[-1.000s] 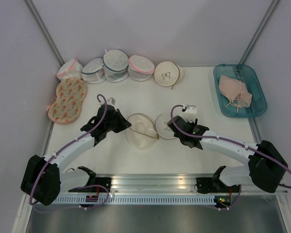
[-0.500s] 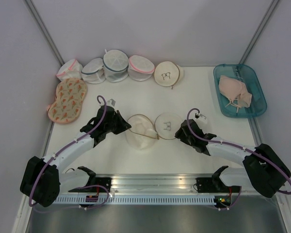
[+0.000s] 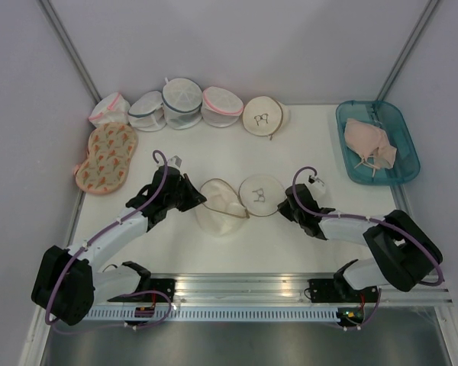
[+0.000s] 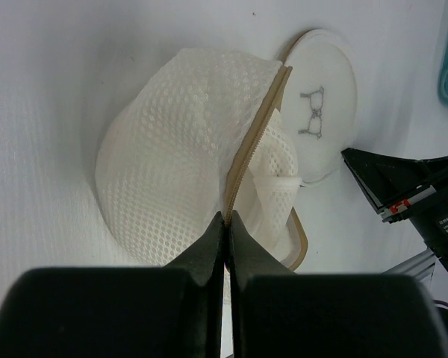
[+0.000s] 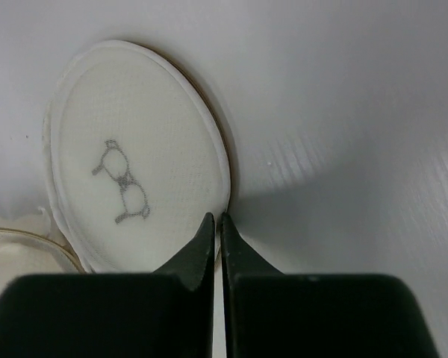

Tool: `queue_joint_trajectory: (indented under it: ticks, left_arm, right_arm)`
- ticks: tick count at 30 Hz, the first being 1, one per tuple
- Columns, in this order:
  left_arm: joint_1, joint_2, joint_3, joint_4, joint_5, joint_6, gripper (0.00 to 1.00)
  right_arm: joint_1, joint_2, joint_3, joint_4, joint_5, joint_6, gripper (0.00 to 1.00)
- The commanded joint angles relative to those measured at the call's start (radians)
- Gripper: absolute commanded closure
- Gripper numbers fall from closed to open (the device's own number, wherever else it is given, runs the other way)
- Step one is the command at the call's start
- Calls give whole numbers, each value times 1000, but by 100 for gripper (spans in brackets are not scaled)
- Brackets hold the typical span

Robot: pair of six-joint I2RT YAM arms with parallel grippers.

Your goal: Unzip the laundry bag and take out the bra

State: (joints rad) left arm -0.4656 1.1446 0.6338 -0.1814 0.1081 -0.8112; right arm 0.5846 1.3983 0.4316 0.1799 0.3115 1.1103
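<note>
The laundry bag [image 3: 221,212] lies unzipped in the middle of the table, its cream mesh half [image 4: 179,149] gaping. My left gripper [image 3: 202,200] [image 4: 228,216] is shut on its tan zip rim [image 4: 250,142]. The other half, a lid with a black bra outline [image 3: 258,191] [image 5: 134,149], lies about flat to the right. My right gripper [image 3: 281,204] [image 5: 217,218] is shut on that lid's right edge. A pale peach bra [image 3: 370,143] with thin strings lies in the blue tray. Only white mesh lining shows inside the open half.
The blue tray [image 3: 343,141] sits at the back right. Along the back wall stand a second cream bag with a bra outline [image 3: 263,116] and several white mesh bags [image 3: 182,103]. A flat orange-patterned bag [image 3: 107,156] lies at the left edge.
My right gripper came off the lid's top, dropped to its right edge and shut there. The lid shifted slightly left. The left gripper kept its grip.
</note>
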Motion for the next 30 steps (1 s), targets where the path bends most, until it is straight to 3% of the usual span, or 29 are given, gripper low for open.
queue_joint_trajectory:
  ticks: [1,7,14,19,25,30]
  left_arm:
    - [7,-20,7,13,13,-2,98]
    - [7,-22,9,8,10,4,98]
    - [7,13,17,28,27,0,98]
    - [7,30,24,51,38,-13,98]
    - [7,43,35,68,47,-25,98]
    - [7,35,30,71,44,-25,98]
  right_arm:
    - [-5,39,22,0,1,-32,99]
    - [-5,-95,90,-118,67,-159,100]
    - [41,-209,355,-338,92,-499,99]
    - [151,-130,571,-454,123,-756,99]
    - [423,73,755,-534,159,-969,100]
    - [488,168,793,-574,268,-916,100]
